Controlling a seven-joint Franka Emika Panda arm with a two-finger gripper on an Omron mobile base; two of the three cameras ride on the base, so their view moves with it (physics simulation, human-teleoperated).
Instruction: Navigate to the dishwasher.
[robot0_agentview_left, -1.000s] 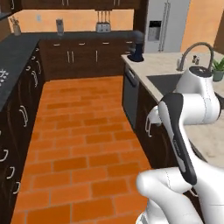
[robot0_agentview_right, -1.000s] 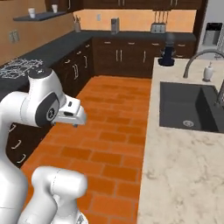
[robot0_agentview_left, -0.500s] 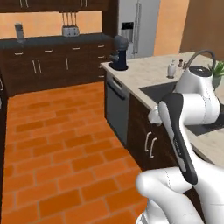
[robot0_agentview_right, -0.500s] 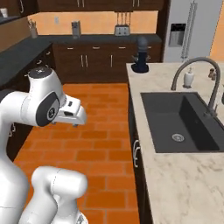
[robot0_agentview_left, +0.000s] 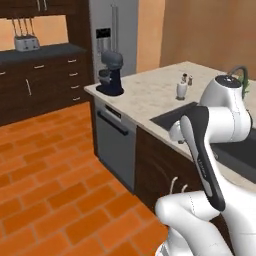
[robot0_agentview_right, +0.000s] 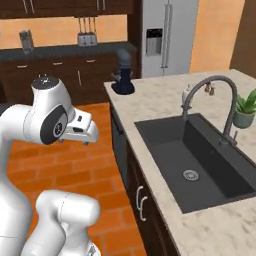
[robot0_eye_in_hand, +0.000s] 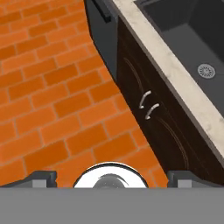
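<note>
Where the stone counter (robot0_agentview_left: 150, 95) comes to its far end, the dishwasher (robot0_agentview_left: 114, 142) is set under it, a grey panel with a dark bar handle across the top, facing the brick floor (robot0_agentview_left: 45, 195). A black stand mixer (robot0_agentview_left: 111, 73) stands on the counter's corner right above it. Dark cabinet doors (robot0_eye_in_hand: 148, 109) with two curved handles come next along the front, below the black sink (robot0_agentview_right: 200, 160) and its arched tap (robot0_agentview_right: 212, 102). A small potted plant (robot0_agentview_right: 245, 111) stands at the counter's far edge beyond the tap. Behind everything are the tall fridge (robot0_agentview_right: 165, 35) and a toaster (robot0_agentview_left: 26, 44) on the back counter. The gripper (robot0_eye_in_hand: 107, 177) points down at the floor with its fingers set wide apart, grasping nothing.
</note>
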